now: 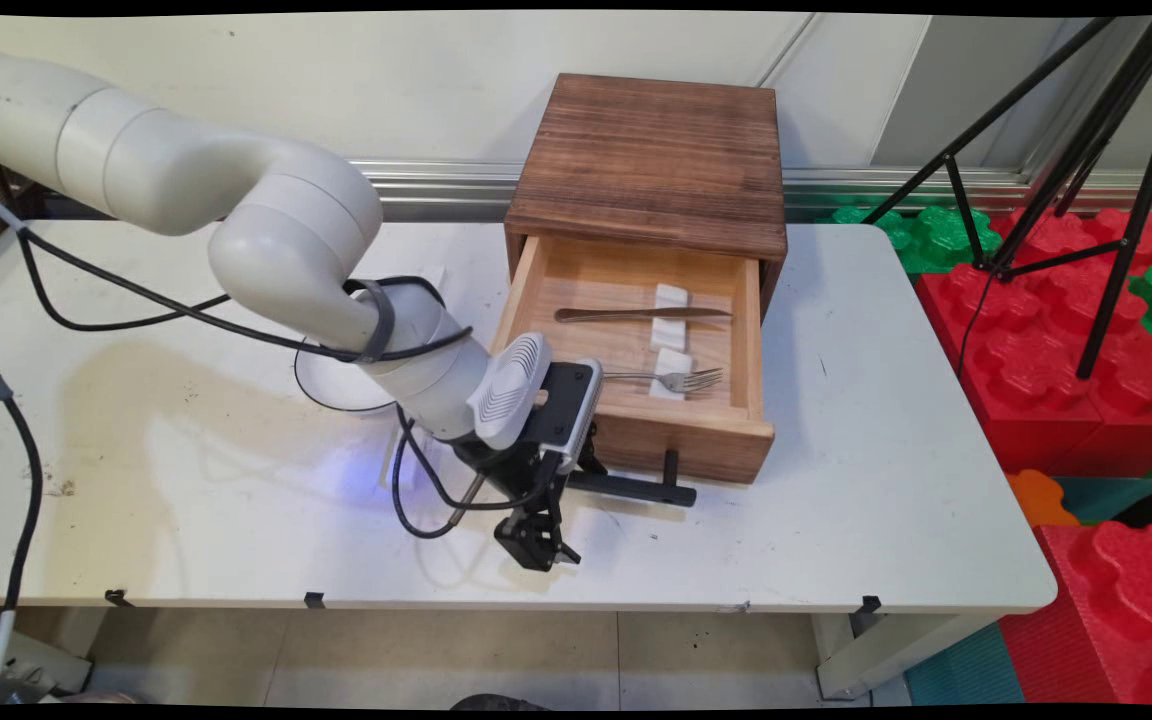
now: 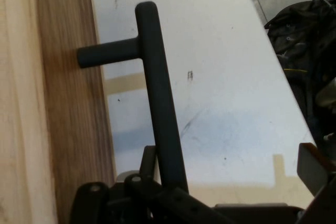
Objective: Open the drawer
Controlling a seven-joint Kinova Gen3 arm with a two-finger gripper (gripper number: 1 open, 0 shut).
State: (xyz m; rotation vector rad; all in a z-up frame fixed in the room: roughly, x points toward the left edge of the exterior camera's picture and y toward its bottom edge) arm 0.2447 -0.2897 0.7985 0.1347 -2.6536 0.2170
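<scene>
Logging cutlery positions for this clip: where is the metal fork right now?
In the main view, the metal fork lies inside the open wooden drawer near its front wall, resting on a small white block; the metal knife lies behind it.

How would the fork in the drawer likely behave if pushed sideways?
The fork looks like thin metal, so probably stiff and light. It lies flat with its tines near a white block, so it should slide rather than roll. The smooth drawer floor suggests little grip, and the block might catch it.
</scene>
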